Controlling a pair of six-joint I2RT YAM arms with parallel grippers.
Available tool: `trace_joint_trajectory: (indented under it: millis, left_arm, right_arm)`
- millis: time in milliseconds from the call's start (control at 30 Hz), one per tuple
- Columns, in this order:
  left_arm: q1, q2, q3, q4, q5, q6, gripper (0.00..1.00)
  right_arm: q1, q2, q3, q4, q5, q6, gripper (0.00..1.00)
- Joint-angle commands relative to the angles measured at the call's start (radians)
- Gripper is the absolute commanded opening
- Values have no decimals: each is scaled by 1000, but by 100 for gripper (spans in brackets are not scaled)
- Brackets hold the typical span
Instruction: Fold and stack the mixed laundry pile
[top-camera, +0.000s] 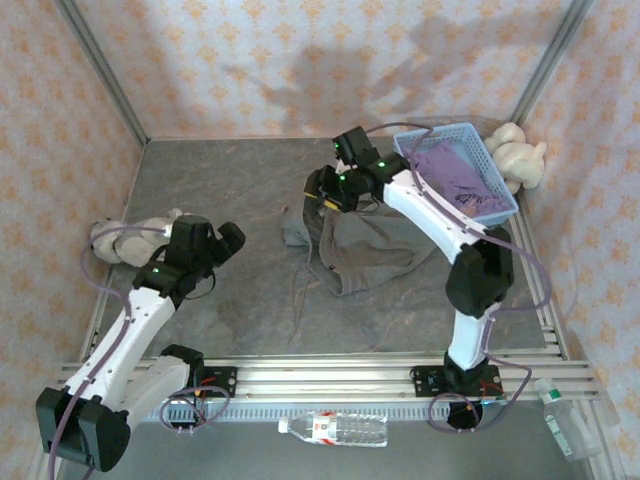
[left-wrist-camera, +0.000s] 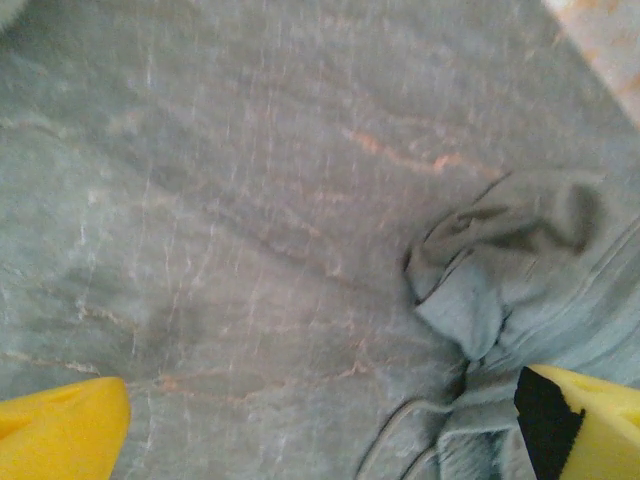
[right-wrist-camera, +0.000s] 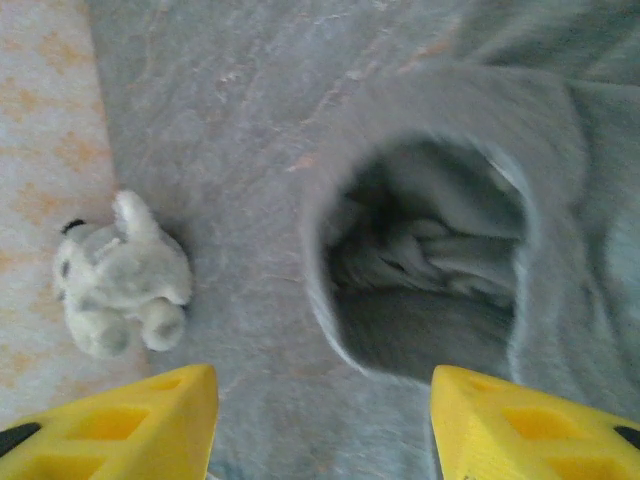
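The grey-olive garment (top-camera: 355, 245) lies crumpled on the grey worktop (top-camera: 230, 180), about in the middle and a little to the right. A thin cord (top-camera: 296, 300) of it trails toward the near edge. The lavender T-shirt (top-camera: 450, 170) is not on the worktop. It lies bunched inside the light blue mesh basket (top-camera: 505, 205), which stands at the far right corner.

The right arm reaches over the garment, and the right claw (top-camera: 322, 190) hangs above its far left part. In the right wrist view the two yellow fingers (right-wrist-camera: 130, 420) are spread wide apart and they hold nothing. Ahead of them a round opening (right-wrist-camera: 430, 250) of the garment gapes, with folded cloth inside it. It is not possible to tell if the fingers touch the cloth.

The left claw (left-wrist-camera: 325, 430) is over the bare worktop, to the left of the garment and apart from it. Its yellow fingertips (left-wrist-camera: 60, 425) also stand far apart with nothing between them, and the garment's edge shows at the right side of the left wrist view.

One plush toy (top-camera: 115, 240) lies at the left wall, near the left arm. A second plush toy (top-camera: 520, 155) sits just beside the basket at the far right corner. A water bottle (top-camera: 335, 428) lies in front of the arm rail.
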Motion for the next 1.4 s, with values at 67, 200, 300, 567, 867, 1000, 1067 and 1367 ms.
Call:
trace_joint_trajectory:
  millis: [67,200,300,567,867,1000,1067,1367]
  left_arm:
    - [-75,68,-21,134,95,80,100]
    - [-136,187,31,189,139,124,100]
    - [-185,268,97,201,133,152,100]
    - [-268,481,281,207,112,214,100]
    - [-311,700,465,88,27,288,93]
    - [-312,767,520,3,-71,288,74]
    - [-312,773,521,-15,-107,288,65]
    - [-311,797,514,-72,-199,315,20]
  right_arm:
    - [2,-272,-246,-86,140,-44,63]
    - [27,-380,-446,-71,170,-16,63]
    - [80,-417,-563,-25,177,9,63]
    - [221,-280,-648,66,262,82,66]
    - [223,-197,-650,75,407,101,66]
    - [223,-147,-614,61,415,88,64]
    - [223,-140,-611,43,441,86,62]
    - [223,-173,-629,-22,552,63,19]
